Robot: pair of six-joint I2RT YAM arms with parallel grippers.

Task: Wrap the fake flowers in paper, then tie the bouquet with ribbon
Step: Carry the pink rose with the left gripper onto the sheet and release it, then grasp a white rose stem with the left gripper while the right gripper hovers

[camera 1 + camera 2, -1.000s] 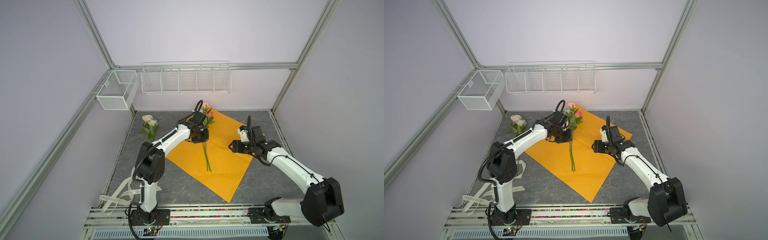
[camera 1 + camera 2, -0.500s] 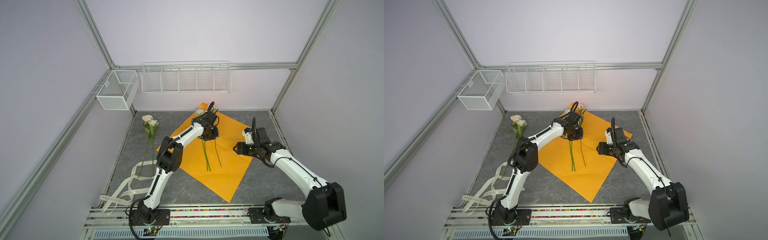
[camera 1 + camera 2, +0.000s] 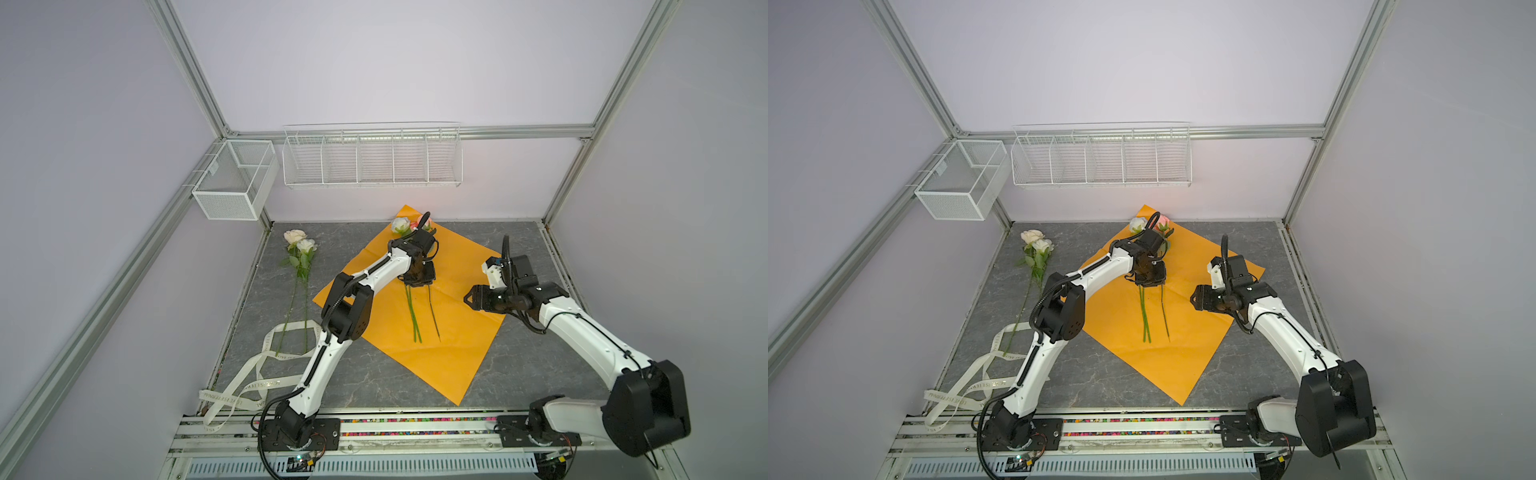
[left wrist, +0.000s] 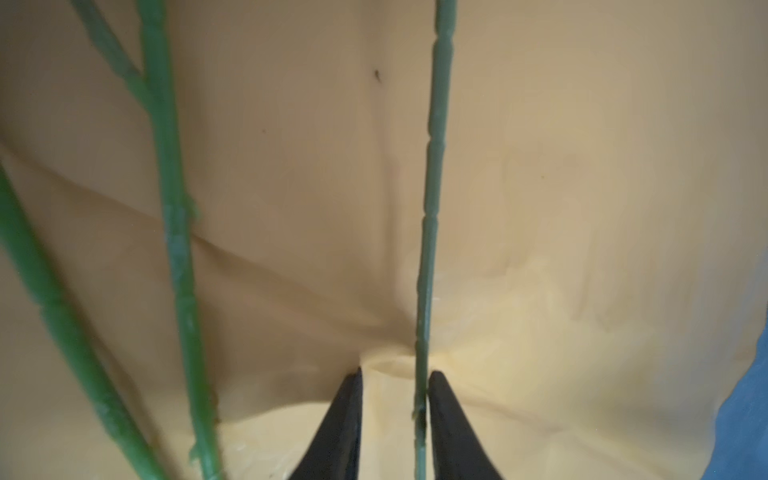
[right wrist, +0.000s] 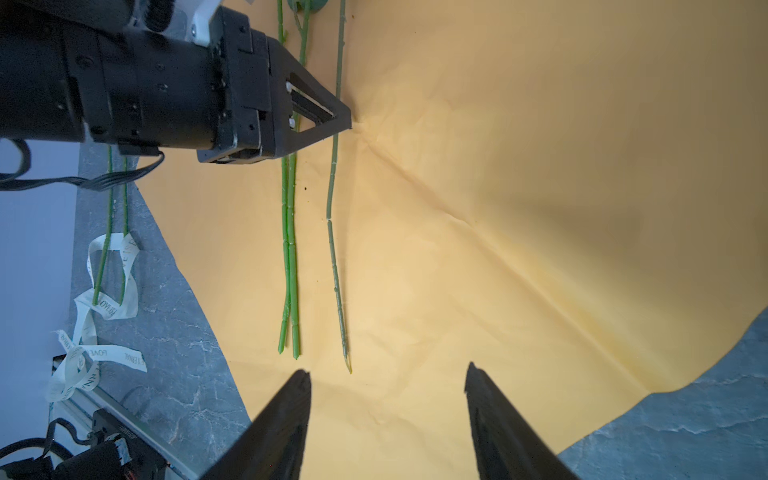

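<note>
The bouquet of fake flowers lies in two loose groups. Three long stems [image 3: 415, 316] rest on the orange paper [image 3: 457, 332], with a white head [image 3: 401, 224] and a pink head [image 3: 1162, 222] at the far end. Two cream roses [image 3: 300, 242] lie on the grey table at left. My left gripper [image 3: 417, 284] points down onto the paper. In the left wrist view it [image 4: 395, 372] stands slightly open around the single darker stem [image 4: 432, 166], which leans on one finger. My right gripper [image 5: 386, 368] hovers open and empty over the paper's right side [image 3: 466, 297].
A cream printed ribbon [image 3: 257, 374] loops across the front left, under the cream roses' stem ends. White wire baskets [image 3: 372, 156] hang on the back wall, and another [image 3: 232, 178] on the left frame. The paper [image 5: 498, 208] has diagonal creases.
My left gripper swung right with one flower, set its stem down to the right of the two on the paper, and its jaws have parted. The right arm drew back slightly to the right.
</note>
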